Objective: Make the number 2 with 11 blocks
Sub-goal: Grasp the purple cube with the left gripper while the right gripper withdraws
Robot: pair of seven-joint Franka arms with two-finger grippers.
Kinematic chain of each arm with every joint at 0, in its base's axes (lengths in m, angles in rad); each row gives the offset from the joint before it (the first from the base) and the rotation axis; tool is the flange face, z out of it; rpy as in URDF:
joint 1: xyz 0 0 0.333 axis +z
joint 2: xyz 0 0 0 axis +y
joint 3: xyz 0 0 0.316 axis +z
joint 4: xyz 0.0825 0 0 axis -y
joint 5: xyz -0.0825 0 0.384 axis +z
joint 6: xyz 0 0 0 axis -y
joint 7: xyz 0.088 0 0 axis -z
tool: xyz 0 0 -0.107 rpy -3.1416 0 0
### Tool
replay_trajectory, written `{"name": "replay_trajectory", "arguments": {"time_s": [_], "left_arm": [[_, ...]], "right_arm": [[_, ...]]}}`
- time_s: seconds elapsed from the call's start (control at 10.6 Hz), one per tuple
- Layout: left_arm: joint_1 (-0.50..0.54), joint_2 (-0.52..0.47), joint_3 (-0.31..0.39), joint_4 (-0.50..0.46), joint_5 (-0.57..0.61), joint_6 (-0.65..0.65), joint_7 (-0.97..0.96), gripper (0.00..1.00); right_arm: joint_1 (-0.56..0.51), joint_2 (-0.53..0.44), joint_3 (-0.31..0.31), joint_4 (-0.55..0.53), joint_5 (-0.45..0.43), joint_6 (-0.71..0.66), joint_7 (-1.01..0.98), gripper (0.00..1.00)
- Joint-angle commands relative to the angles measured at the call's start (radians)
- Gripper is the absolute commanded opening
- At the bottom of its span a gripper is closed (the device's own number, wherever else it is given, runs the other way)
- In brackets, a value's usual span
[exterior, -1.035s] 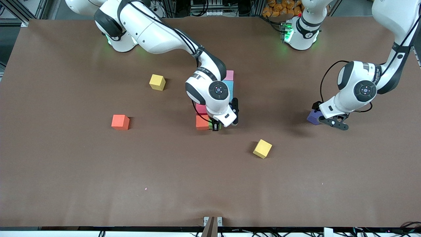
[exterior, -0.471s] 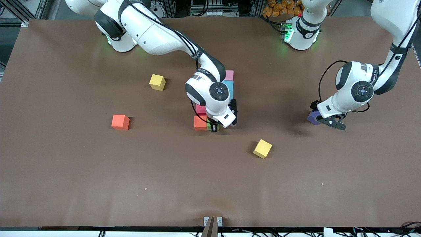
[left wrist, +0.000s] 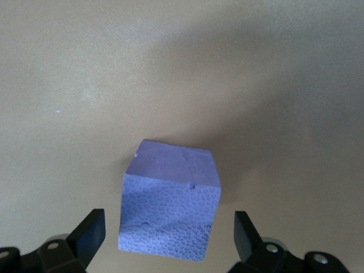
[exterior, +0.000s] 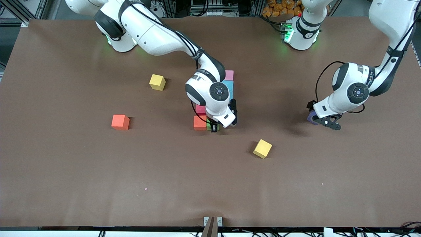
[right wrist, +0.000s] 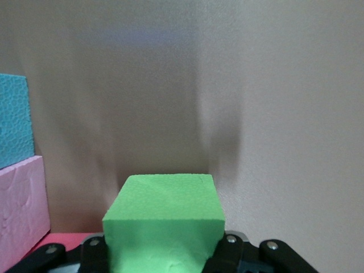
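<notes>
foam cubes, small and matte, with a pebbled skin showing on the purple cube [left wrist: 169, 202] in the left wrist view. judging them light, soft and a bit squashy, grippy rather than slick, not fragile. best hold looks like two flat parallel faces, pads low on the sides and centred, so a cube is not twisting out.

green cube [right wrist: 164, 220] is sitting clamped in the right gripper [exterior: 214, 126], fingers pinching its two side faces. it is going in at the near end of the half-built number 2 [exterior: 210, 102], just beside an orange cube [exterior: 199, 122], with a crimson cube [exterior: 200, 108] one row farther from the front camera. a light blue cube [exterior: 228, 86] and a pink cube [exterior: 229, 75] are showing at the figure's far end; the arm is hiding the rest.

purple cube is lying well apart from the figure, toward the left arm's end of the table. left gripper [left wrist: 169, 239] is hanging over it with fingers spread wide, one to each side, not touching.

second orange cube [exterior: 120, 121] is lying loose toward the right arm's end. two yellow cubes [exterior: 157, 82] [exterior: 262, 148] are also lying loose on the brown table [exterior: 210, 184].
</notes>
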Motion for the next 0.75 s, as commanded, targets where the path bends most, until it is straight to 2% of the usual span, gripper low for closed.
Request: {"name": "replay_trajectory", "arguments": {"time_s": [0.0, 0.19, 0.38, 0.66], "left_arm": [[0.005, 0.018, -0.005, 0.002, 0.022, 0.02, -0.006, 1.0], [0.005, 0.03, -0.005, 0.004, 0.022, 0.03, -0.006, 1.0], [0.005, 0.035, -0.004, 0.004, 0.022, 0.032, -0.006, 0.82], [0.005, 0.041, -0.004, 0.004, 0.05, 0.032, -0.005, 0.66]], "right_arm": [[-0.001, -0.006, 0.004, -0.03, -0.022, 0.035, 0.0, 0.34], [0.001, -0.006, 0.004, -0.031, -0.022, 0.035, 0.006, 0.38], [0.001, -0.007, 0.004, -0.03, -0.021, 0.033, 0.012, 1.0], [0.001, -0.023, 0.004, -0.028, -0.015, 0.024, 0.015, 1.0]]}}
